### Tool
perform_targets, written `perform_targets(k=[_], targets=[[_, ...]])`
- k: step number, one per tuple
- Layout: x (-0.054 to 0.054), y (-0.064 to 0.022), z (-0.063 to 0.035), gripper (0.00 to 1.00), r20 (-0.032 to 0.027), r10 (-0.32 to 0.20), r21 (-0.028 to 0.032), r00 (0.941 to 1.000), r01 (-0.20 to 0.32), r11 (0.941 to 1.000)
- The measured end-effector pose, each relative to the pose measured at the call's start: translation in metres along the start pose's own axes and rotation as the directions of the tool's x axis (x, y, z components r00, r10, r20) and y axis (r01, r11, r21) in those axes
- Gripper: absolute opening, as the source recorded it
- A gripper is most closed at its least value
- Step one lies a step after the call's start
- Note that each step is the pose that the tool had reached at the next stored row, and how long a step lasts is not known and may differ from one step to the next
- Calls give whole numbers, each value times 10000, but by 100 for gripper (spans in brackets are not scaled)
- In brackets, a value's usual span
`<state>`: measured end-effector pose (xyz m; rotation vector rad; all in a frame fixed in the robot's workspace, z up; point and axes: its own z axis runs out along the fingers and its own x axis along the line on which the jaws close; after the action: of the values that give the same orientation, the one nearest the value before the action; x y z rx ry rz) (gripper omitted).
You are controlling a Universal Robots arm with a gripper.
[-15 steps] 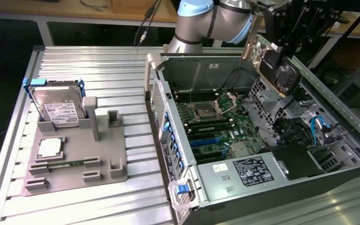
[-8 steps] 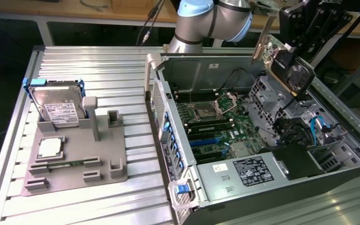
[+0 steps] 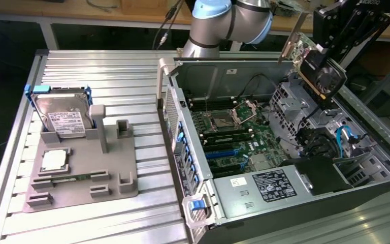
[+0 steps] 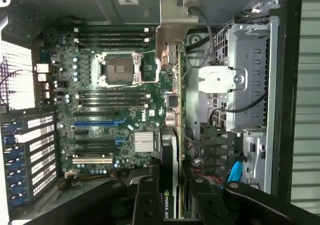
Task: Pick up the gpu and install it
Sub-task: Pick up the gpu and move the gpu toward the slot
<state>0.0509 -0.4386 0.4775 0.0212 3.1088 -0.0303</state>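
- Hand (image 3: 330,48) grips the gpu (image 3: 315,66) on edge above the open case (image 3: 235,63).
- Its long axis lies crosswise to the blue slot (image 4: 95,114), which sits off beside it.

You see the gpu (image 3: 319,68), a thin dark card with a green board edge, hanging in the air at about two o'clock in the exterior view. It is tilted, with its silver end bracket at its eleven o'clock end. In the wrist view it appears edge-on, clamped in the gripper (image 4: 171,200), with a green logo on its edge.
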Motion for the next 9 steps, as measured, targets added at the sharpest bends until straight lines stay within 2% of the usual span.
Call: perform_targets(k=[6,9], targets=[[-16,0,2,27,-1,1,2,10000,-1,10000],[34,1,1,27,-1,0,1,10000,0,10000]])
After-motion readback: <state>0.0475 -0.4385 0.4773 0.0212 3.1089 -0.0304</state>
